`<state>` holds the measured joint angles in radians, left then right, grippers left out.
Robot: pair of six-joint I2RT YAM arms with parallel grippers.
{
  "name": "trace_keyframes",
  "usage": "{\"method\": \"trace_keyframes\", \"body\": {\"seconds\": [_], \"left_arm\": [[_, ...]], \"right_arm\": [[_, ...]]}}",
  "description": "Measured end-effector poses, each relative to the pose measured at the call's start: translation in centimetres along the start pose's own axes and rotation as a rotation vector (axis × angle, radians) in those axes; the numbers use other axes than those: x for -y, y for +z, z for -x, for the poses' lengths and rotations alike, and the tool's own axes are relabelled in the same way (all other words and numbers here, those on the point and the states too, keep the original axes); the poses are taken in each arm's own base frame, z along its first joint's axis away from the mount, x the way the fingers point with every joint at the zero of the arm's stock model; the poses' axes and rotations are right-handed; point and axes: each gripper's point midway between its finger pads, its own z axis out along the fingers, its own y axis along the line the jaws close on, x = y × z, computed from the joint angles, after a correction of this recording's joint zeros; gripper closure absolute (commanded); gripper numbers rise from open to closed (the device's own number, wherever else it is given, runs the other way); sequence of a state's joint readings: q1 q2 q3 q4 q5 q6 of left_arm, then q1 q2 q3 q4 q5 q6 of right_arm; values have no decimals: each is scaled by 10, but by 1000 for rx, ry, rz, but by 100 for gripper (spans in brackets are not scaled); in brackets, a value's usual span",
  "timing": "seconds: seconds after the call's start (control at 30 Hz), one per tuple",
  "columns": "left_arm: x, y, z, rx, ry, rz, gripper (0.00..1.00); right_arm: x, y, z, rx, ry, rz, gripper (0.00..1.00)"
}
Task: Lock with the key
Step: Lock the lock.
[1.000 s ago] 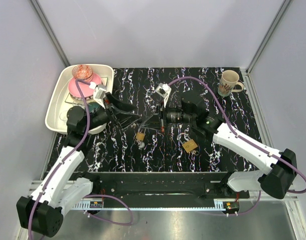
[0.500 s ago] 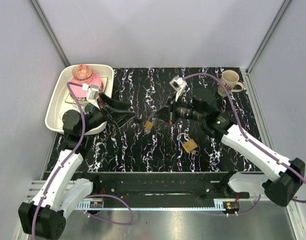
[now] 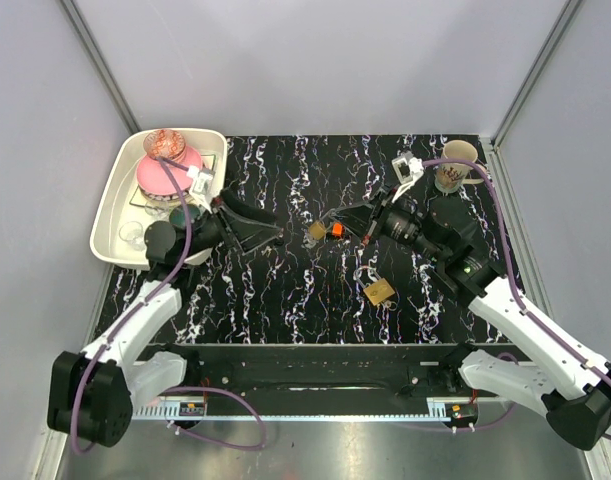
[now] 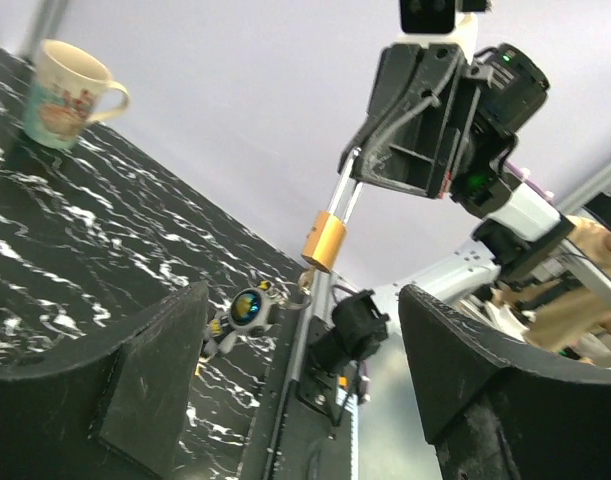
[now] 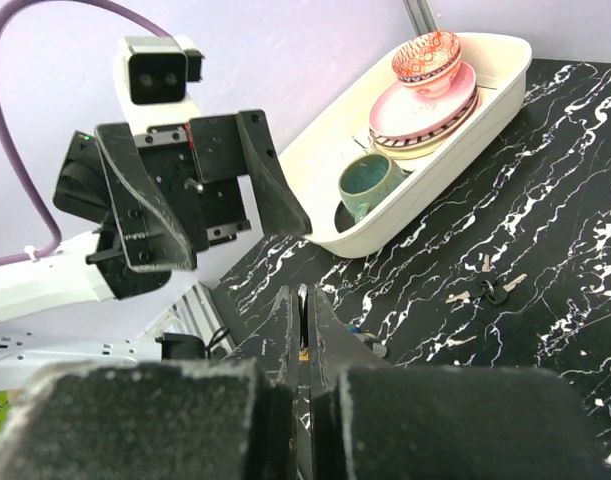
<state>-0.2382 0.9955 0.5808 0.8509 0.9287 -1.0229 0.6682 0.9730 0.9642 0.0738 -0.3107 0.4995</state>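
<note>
My right gripper is shut on a padlock's shackle. The small brass padlock hangs from it above the mat; in the left wrist view this padlock dangles on a thin silver stem below the right gripper. The right wrist view shows the jaws pressed together on a thin sliver. My left gripper stands open a short way left of the padlock, facing it, with nothing between its fingers.
A second brass padlock lies on the black marbled mat. A small astronaut keychain shows under the hanging padlock. A white tray with pink plates and bowls sits far left, a mug far right. Loose keys lie mid-mat.
My right gripper has lifted the padlock higher and carried it right and toward the back. My left gripper has turned slightly, staying open.
</note>
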Motion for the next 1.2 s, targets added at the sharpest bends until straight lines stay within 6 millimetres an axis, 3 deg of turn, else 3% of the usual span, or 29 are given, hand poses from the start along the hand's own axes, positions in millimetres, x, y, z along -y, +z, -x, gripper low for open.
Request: {"method": "trace_keyframes", "body": {"seconds": [0.23, 0.33, 0.5, 0.83, 1.2], "left_arm": [[10, 20, -28, -91, -45, -90, 24], [11, 26, -34, -122, -28, -99, 32], [15, 34, -41, -152, 8, -125, 55], [5, 43, -50, -188, -22, -126, 100], [17, 45, -41, -163, 14, -178, 100]], "right_arm": [[-3, 2, 6, 28, 25, 10, 100], [-3, 2, 7, 30, 29, 11, 100], [-3, 3, 6, 28, 37, 13, 100], [-4, 4, 4, 18, 47, 18, 100], [-8, 3, 13, 50, 34, 39, 100]]}}
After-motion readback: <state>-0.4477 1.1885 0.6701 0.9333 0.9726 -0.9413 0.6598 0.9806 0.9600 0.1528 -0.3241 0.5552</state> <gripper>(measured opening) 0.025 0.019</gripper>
